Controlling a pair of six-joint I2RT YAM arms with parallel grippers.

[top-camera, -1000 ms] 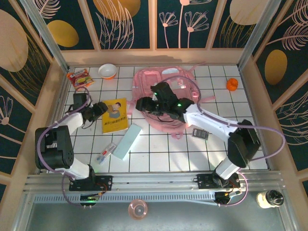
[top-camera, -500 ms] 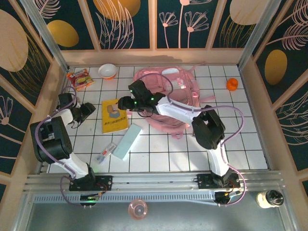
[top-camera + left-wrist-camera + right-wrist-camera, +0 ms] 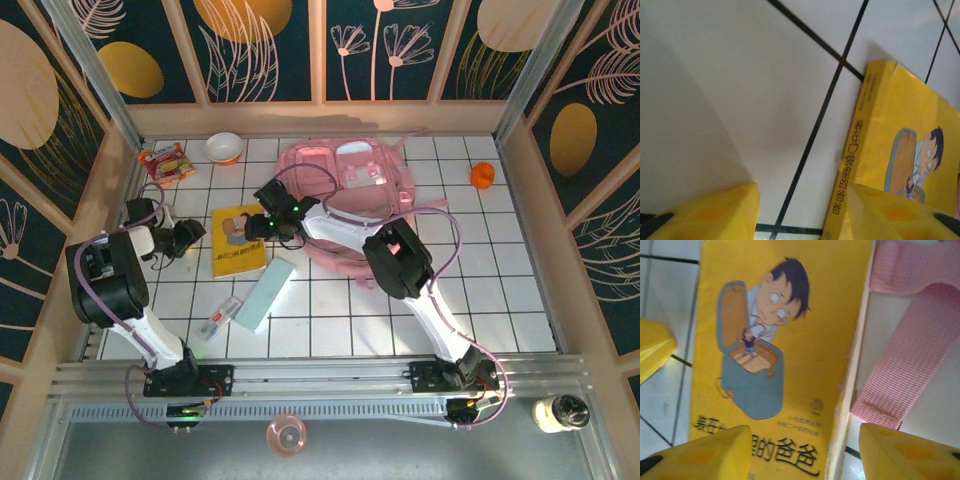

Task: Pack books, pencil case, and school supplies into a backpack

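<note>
The yellow book (image 3: pixel 238 240) lies flat on the white tiled surface (image 3: pixel 330 320), cover up, just left of the pink backpack (image 3: pixel 350 190). The left hand (image 3: pixel 188 236) sits low at the book's left edge, open, its yellow fingers (image 3: pixel 705 215) apart with bare tile and the book's spine between them, gripping nothing. The right hand (image 3: pixel 262 225) hangs over the book's right side, also open and empty; from its wrist camera the drawn figure on the cover (image 3: pixel 775 340) shows between the fingers (image 3: pixel 910 450), and a pink strap (image 3: pixel 910 360) lies just beside the book's edge. The mint-green pencil case (image 3: pixel 265 292) lies near the book's lower corner, with the small clear packet (image 3: pixel 222 317) just beside it.
</note>
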